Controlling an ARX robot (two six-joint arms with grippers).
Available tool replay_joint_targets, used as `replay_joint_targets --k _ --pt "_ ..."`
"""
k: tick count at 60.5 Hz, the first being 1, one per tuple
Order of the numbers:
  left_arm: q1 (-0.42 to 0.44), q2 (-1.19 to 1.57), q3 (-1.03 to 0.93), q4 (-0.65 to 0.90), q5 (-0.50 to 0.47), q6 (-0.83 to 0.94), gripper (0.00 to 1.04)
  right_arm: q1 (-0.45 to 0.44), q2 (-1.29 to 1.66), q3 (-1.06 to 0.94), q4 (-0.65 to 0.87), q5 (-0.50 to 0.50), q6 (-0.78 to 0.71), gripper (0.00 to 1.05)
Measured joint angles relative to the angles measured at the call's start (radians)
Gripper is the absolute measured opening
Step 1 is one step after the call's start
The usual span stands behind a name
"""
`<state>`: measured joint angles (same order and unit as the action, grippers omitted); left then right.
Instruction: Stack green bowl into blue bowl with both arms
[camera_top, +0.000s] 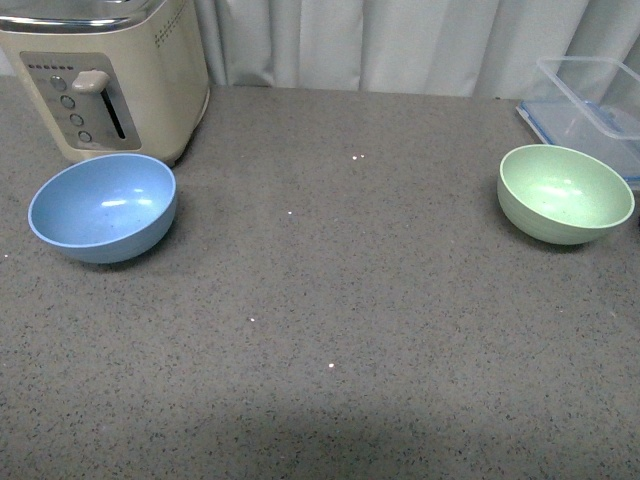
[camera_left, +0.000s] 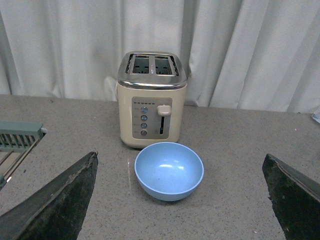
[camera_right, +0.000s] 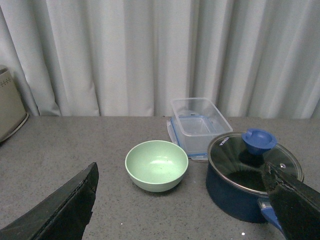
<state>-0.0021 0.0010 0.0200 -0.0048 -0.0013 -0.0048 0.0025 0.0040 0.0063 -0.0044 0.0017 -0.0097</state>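
Note:
The blue bowl (camera_top: 102, 208) stands upright and empty at the left of the grey counter, just in front of the toaster. The green bowl (camera_top: 565, 193) stands upright and empty at the right. Neither arm shows in the front view. In the left wrist view my left gripper (camera_left: 180, 200) is open, its fingers (camera_left: 65, 197) wide apart, with the blue bowl (camera_left: 169, 171) ahead of it, untouched. In the right wrist view my right gripper (camera_right: 182, 202) is open, with the green bowl (camera_right: 156, 165) ahead between the fingers (camera_right: 67, 205), untouched.
A cream toaster (camera_top: 105, 75) stands behind the blue bowl. A clear plastic container (camera_top: 592, 105) sits behind the green bowl. A dark blue pot with a glass lid (camera_right: 252, 175) stands close beside the green bowl. A rack (camera_left: 17, 142) lies beyond the toaster's side. Curtains hang behind.

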Motion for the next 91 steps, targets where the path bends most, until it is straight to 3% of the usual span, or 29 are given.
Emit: replay_joint_targets --k 63,66,68,72,85,91 --pt "0.0 0.0 0.0 0.0 0.0 0.0 0.98 0.0 0.0 0.0 0.0 0.0 0.0 0.96" --pt "-0.013 0.011 0.003 -0.016 -0.051 -0.021 0.98 0.0 0.0 0.0 0.0 0.0 0.0 0.96" --pt "-0.011 0.048 0.004 -0.027 -0.1 -0.057 0.98 0.0 0.0 0.0 0.0 0.0 0.0 0.96" --pt "0.008 0.157 0.004 0.029 -0.102 -0.11 0.98 0.0 0.0 0.0 0.0 0.0 0.0 0.96" --pt "0.006 0.877 0.154 0.535 -0.127 -0.276 0.98 0.0 0.0 0.0 0.0 0.0 0.0 0.96" --pt "-0.005 1.176 0.279 0.591 -0.112 -0.303 0.98 0.0 0.0 0.0 0.0 0.0 0.0 0.96"
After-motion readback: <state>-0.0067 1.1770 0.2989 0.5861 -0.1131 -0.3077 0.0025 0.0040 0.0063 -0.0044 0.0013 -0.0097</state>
